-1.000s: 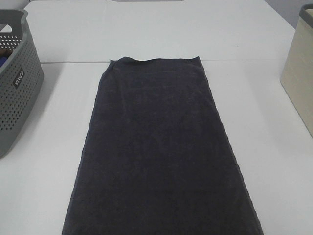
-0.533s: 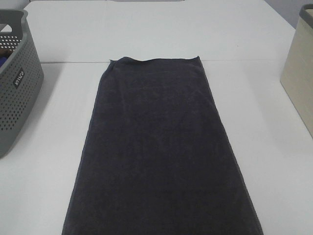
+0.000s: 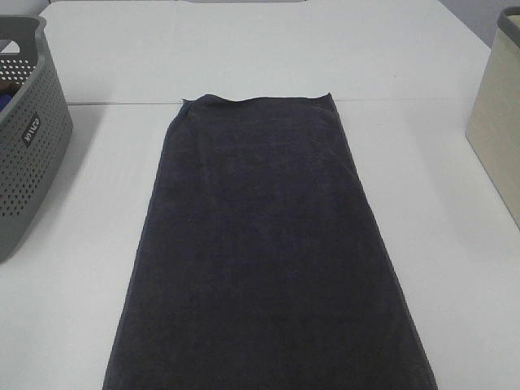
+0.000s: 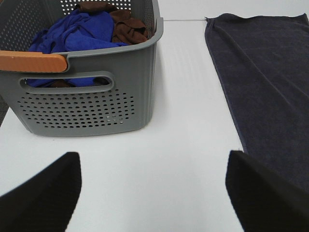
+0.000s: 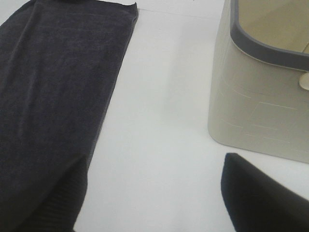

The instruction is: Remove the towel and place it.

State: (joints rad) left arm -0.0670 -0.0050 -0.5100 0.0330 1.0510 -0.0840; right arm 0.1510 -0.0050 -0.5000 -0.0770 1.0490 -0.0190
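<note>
The dark charcoal towel [image 3: 264, 252] lies flat and spread out lengthwise down the middle of the white table [image 3: 244, 49]. It also shows in the left wrist view [image 4: 265, 82] and in the right wrist view [image 5: 48, 92]. Neither gripper shows in the exterior high view. My left gripper [image 4: 154, 193] is open and empty over bare table between the grey basket and the towel's left edge. My right gripper [image 5: 154, 193] is open and empty over bare table between the towel's right edge and the beige bin.
A grey perforated basket [image 3: 24, 154] stands at the left edge; in the left wrist view it [image 4: 96, 106] holds blue cloth [image 4: 72, 34] and brown cloth [image 4: 125, 26]. A beige bin [image 3: 497, 130] with a grey rim [image 5: 260, 50] stands at the right edge.
</note>
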